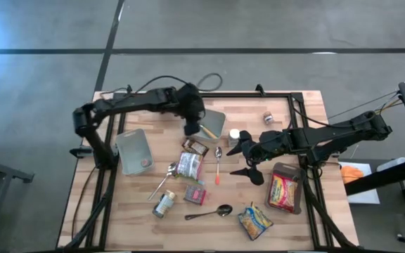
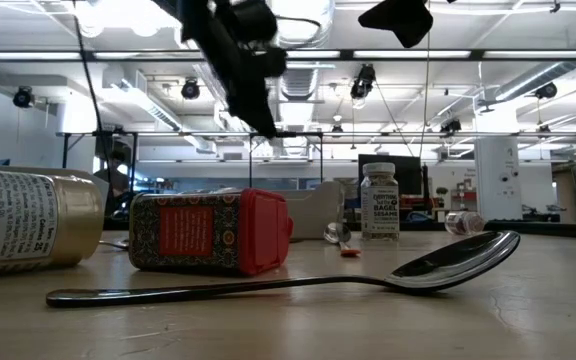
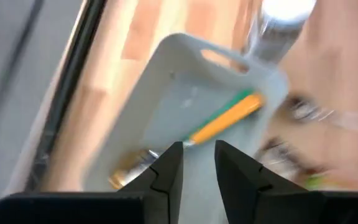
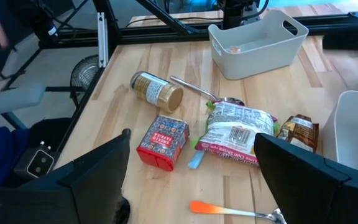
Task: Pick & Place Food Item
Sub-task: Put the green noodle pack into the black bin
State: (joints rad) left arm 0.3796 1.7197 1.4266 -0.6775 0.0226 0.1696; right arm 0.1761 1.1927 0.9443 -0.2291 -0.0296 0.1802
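My left gripper [image 1: 193, 129] hangs above the far middle of the table, by the near left corner of an open pale grey bin [image 1: 215, 121]. It is part open above an orange stick-shaped food item with a green end [image 3: 224, 121], like a carrot, seen in the high view as an orange bit [image 1: 207, 131]. My right gripper [image 1: 248, 159] waits open above the table's right middle, nothing between its fingers [image 4: 191, 180]. Loose on the table lie a silver-and-red packet [image 1: 190, 166], a brown packet [image 1: 196, 146], a red box [image 1: 194, 195] and a jar on its side [image 1: 164, 204]. My left gripper holds nothing between its two fingertips [image 3: 173, 154], slanting down from the table's left. The item lies below the fingers, in the grey bin [image 3: 166, 99]. The picture is blurred.
A white bin [image 1: 133, 150] stands at the left. Spoons [image 1: 217, 163] [image 1: 209, 213] lie among the packets, a yellow bag [image 1: 254, 221] near the front edge. A tray with a red-yellow packet [image 1: 285, 190] sits at the right, small jars [image 1: 234, 135] [image 1: 268, 118] at the back.
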